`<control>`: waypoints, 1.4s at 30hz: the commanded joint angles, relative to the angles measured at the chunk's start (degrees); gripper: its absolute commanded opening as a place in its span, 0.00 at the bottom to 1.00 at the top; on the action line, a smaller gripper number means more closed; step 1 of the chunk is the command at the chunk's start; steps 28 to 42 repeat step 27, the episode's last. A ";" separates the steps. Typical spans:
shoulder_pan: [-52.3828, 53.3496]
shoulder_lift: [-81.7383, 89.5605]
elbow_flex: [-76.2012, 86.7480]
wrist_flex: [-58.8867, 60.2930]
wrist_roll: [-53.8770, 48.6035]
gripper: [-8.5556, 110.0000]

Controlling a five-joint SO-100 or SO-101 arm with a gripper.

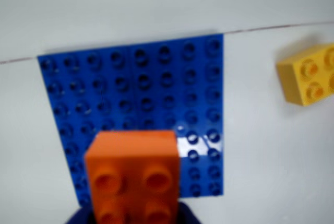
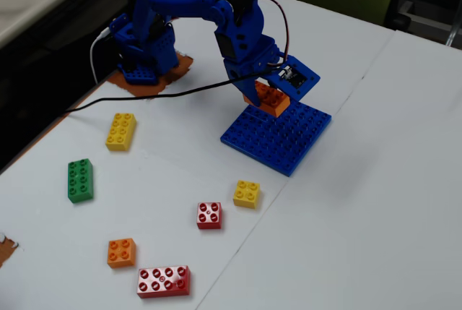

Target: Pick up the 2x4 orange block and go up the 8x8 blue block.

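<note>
The pincer (image 2: 268,97) pinches the orange brick (image 1: 133,174) and holds it over the near edge of the blue plate (image 1: 135,93), so it can go down onto the studs. A yellow brick (image 1: 308,75) lies apart on the counter (image 2: 390,201).

Close wrist view; high oblique fixed view

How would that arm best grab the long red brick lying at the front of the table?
Probably from straight above the long red brick, fingers closing across its two long sides. It lies flat with studs up, it is narrow that way, and the space around it looks clear.
</note>
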 commanded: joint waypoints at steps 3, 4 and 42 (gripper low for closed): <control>-0.70 0.79 -3.69 -0.44 -0.35 0.07; -0.70 0.79 -3.69 -0.35 -0.35 0.07; -0.70 0.09 -3.78 1.32 -1.32 0.07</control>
